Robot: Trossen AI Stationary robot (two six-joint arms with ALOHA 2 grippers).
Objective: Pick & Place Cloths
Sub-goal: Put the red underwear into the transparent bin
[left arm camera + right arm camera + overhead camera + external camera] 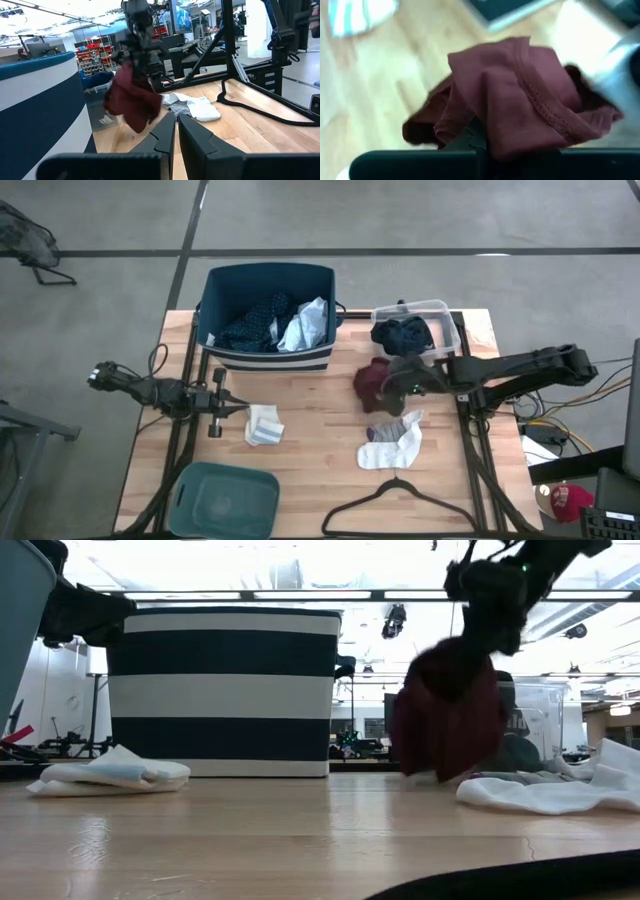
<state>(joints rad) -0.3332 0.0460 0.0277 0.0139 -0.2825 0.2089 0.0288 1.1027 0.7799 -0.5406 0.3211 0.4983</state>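
Above the table's middle right, the right gripper is clamped on the maroon piece, which hangs limp, soft and light; a bunched fold holds best. The left gripper waits, fingers nearly together, empty.

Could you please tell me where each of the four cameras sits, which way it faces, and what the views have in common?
High view: above the table, looking straight down; both arms show.
Low view: at tabletop height, looking level at the striped tub; the right arm hangs in from above.
Left wrist view: on the left arm, looking across the table past its own shut hand.
Right wrist view: on the right arm, looking down at the table; its hand shows.
Shared: all four show the maroon piece the right hand grips.
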